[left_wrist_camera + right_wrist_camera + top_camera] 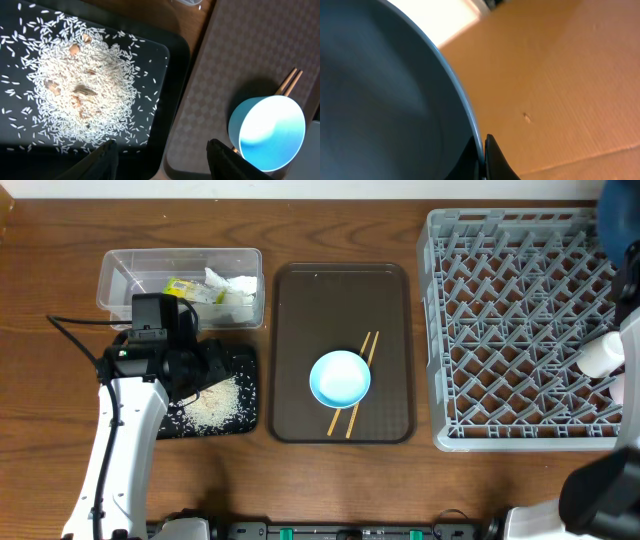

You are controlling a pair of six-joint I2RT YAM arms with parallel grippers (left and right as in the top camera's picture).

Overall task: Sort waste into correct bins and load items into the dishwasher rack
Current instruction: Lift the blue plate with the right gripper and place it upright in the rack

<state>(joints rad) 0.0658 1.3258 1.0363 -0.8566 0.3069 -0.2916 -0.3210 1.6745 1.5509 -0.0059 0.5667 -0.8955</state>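
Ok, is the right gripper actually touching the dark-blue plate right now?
Touching. The right wrist view shows the right gripper with one finger on each side of the rim of the dark-blue plate, pinching it with no visible gap.

left gripper (167, 157): jaws apart, pointing down | right gripper (481, 150): pinched on plate (380, 100) rim

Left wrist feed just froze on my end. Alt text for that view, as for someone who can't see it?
White rice, flecked with brown bits, lies piled in the black tray, with the left claw open and empty at the frame's bottom edge. On the brown serving tray to the right sits an empty pale-blue bowl, chopsticks poking out past its rim.
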